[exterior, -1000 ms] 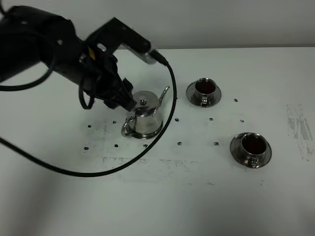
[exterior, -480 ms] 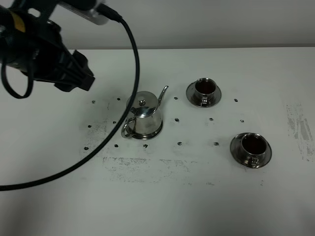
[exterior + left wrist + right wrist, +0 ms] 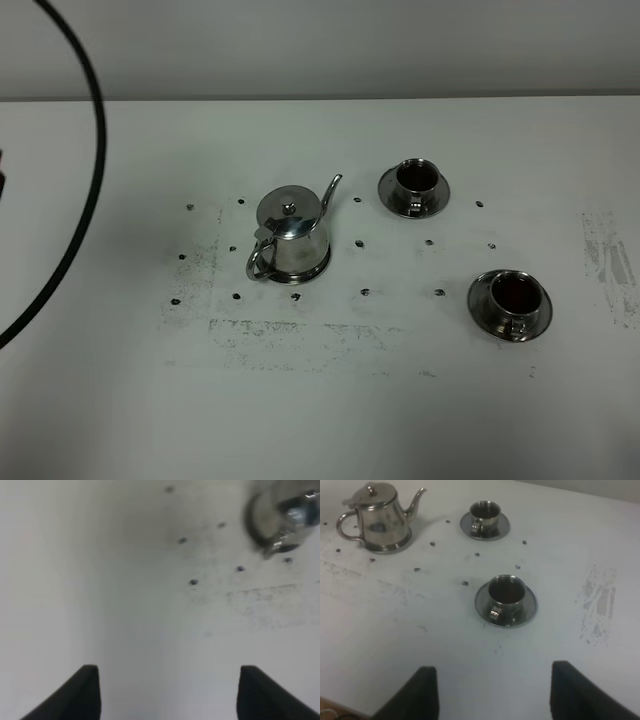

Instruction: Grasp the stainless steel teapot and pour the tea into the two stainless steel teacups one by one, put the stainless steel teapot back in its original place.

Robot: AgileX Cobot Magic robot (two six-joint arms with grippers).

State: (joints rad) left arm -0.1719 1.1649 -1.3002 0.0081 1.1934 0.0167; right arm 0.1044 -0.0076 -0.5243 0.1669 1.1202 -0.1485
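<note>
teapot upright on the table, both teacups dark with tea. left gripper and right gripper wide apart, empty. risk: trailing cable snagging the pot.

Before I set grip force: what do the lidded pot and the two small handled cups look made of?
The tapered shiny teapot and both small shiny cups on round saucers look like polished steel: mirror-like highlights and dark reflections. Probably hard and slippery.

White table with scuffed grey marks and dark dots, plain pale wall behind
</note>
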